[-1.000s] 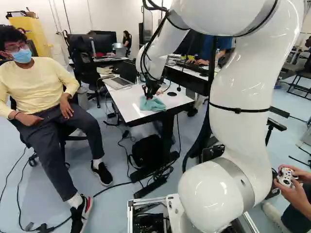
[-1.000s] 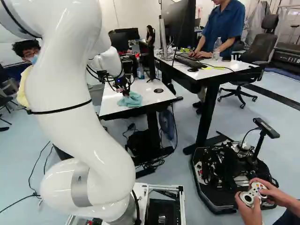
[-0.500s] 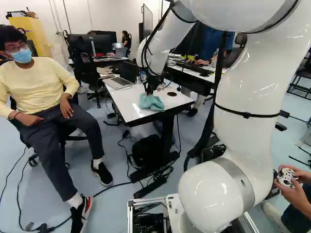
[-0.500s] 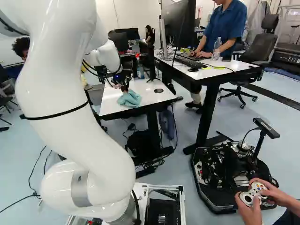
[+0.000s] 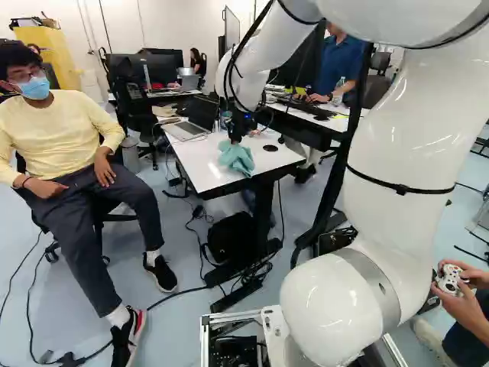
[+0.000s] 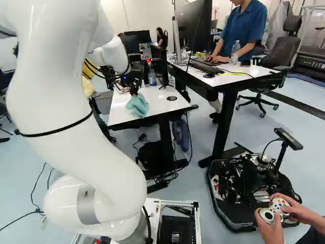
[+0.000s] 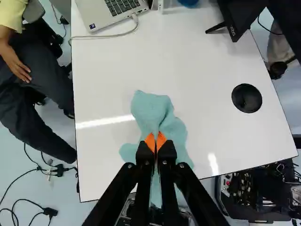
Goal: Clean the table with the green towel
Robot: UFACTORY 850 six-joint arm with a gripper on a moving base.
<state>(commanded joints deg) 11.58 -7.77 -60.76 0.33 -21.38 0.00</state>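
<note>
Your white table point(image 7: 197, 56) lies under the green towel point(image 7: 149, 107), bunched near the edge closest to the base. Your gripper point(image 7: 155, 140) holds the towel pinched between its orange pads point(image 7: 161, 140). You seem to be at the lifting step; next, raise the towel higher

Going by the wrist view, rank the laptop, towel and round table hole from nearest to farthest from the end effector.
1. Towel: pinched in the end effector.
2. Hole: ahead and off to one side.
3. Laptop: farther ahead, off to the other side.
</note>
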